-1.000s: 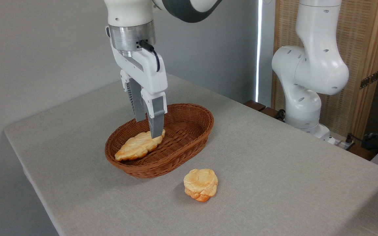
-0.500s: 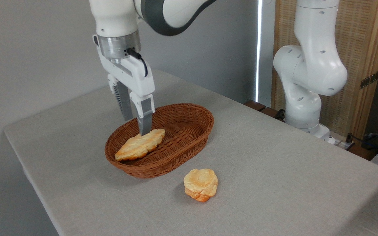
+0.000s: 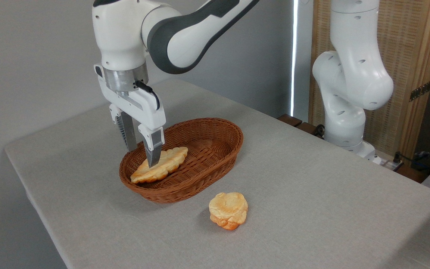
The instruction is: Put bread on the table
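On the table (image 3: 312,209) stands a basket (image 3: 215,149) holding the bread (image 3: 166,164), which lies just beneath and between the spread fingers (image 3: 153,149) of the gripper (image 3: 142,154), with a bun (image 3: 228,210) well off to their right.

Basket (image 3: 215,149) mid tabletop (image 3: 312,186). Bread (image 3: 166,164) in basket's left half. Bun (image 3: 228,210) on tabletop, just before basket, to right. Claw (image 3: 143,156) over bread at basket's left rim. Arm base behind, far right.
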Robot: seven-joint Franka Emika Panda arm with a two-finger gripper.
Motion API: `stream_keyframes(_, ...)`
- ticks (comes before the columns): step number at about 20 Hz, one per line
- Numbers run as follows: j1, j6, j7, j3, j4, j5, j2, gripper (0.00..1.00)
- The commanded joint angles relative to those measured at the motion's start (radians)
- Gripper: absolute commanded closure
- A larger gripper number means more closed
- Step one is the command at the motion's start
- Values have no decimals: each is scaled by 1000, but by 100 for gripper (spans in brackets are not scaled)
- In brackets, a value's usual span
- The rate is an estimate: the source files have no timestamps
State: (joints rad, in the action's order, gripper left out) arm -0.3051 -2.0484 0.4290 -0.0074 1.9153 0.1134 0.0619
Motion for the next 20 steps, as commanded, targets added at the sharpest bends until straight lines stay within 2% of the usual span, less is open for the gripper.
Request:
stream_keyframes(1,-9,-15,19,9,19,-32,-2,0)
stream_keyframes(3,-9,-10,48,10,18,-60,2,0)
stream_keyframes(6,-8,-10,57,12,18,-70,21,0)
stream_keyframes(8,-8,-10,60,10,19,-103,27,0)
stream_keyframes(17,-11,-10,56,9,19,-109,47,2)
stream_keyframes(20,-11,-10,60,9,19,-109,45,51)
